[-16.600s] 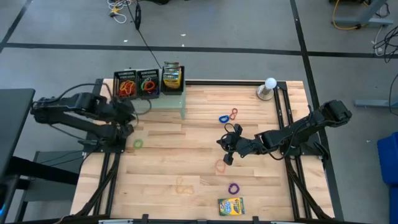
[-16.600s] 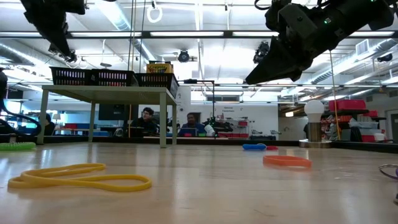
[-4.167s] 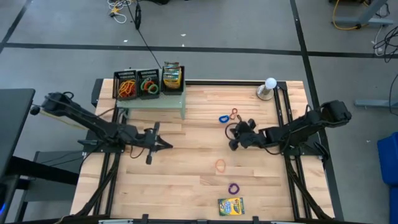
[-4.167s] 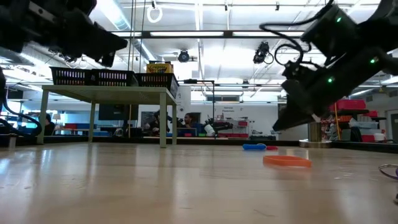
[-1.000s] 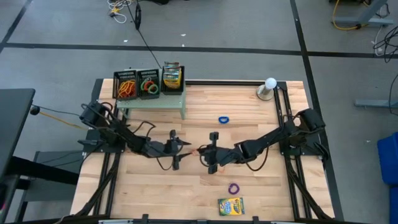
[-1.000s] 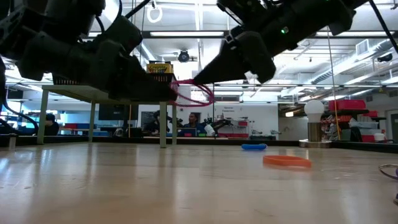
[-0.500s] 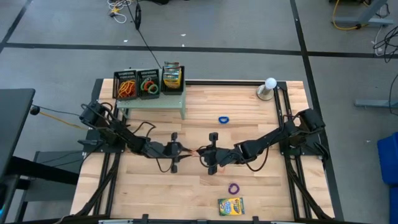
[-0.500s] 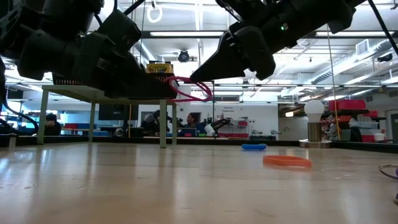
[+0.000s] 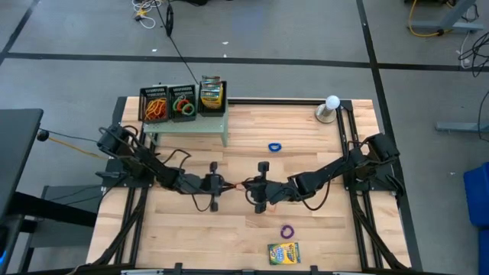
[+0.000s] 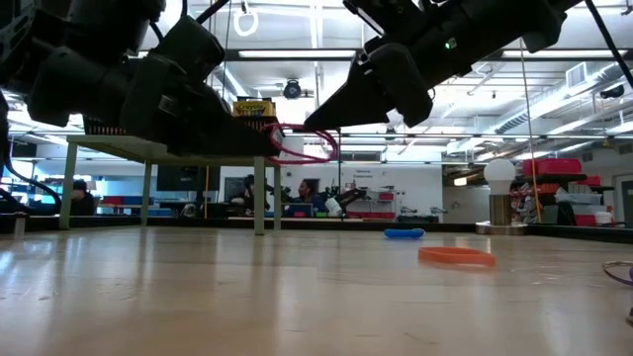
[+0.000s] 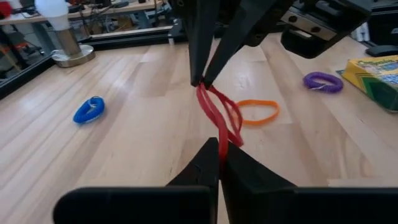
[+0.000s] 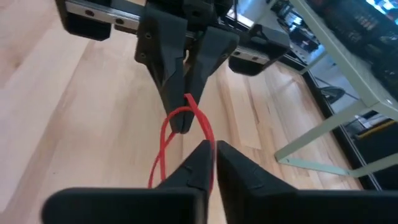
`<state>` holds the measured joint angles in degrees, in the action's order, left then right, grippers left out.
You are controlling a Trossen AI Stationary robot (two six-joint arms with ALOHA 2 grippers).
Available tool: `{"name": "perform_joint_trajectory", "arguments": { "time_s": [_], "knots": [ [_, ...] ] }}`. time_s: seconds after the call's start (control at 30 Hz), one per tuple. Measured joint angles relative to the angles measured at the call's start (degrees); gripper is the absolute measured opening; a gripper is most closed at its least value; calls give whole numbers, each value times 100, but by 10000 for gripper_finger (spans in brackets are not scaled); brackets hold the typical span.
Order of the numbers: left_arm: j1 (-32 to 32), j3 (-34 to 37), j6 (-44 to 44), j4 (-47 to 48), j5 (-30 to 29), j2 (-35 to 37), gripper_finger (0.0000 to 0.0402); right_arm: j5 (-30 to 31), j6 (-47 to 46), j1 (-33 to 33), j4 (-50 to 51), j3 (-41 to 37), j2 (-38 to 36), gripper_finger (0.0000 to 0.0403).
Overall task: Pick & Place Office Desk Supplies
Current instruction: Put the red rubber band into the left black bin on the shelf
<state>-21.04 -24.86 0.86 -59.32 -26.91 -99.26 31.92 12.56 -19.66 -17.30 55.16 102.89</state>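
A red rubber band hangs in the air over the middle of the table, between my two grippers. My left gripper comes from the table's left and is shut on one end of it. My right gripper comes from the right and is shut on the other end. On the table lie an orange band, a blue band, a purple band and a yellow-and-green crayon box. Two black mesh trays with bands in them stand on the pale green stand. My left gripper pinches the red band's end on its own side between its two fingertips, coming nearly level from the table's left. The band is clear of the table. My right gripper pinches the band's other end between its fingertips, slanting slightly down from the table's right. The band runs as two strands between the grippers, and one strand bows out slack.
A second crayon box stands on the stand beside the trays. A white globe on a grey base stands at the far right corner. Bare wood lies along the near left part of the table.
My left gripper has shut its fingers onto the red band's free end, which my right gripper held up. Both arms have moved toward each other, and the band is now in the air between them.
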Motion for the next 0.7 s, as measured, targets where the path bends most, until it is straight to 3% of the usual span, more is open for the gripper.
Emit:
{"name": "perform_joint_trajectory", "arguments": {
  "time_s": [0.17, 0.37, 0.53, 0.7],
  "knots": [
    [-41, 4, -57, 424, -402, 349, 7, 91, -26, 2, 9, 0, -2, 78],
    [-355, 4, 3, 1698, -1629, 1468, 6, 243, -26, 2, 9, -2, -2, 116],
    [-672, 4, -20, 2665, -2686, 2539, 6, 262, -26, 2, 13, -4, -2, 110],
    [-986, 4, 471, 2992, -4015, 3464, 6, 262, -27, 2, 20, -4, -2, 84]
  ]
}}
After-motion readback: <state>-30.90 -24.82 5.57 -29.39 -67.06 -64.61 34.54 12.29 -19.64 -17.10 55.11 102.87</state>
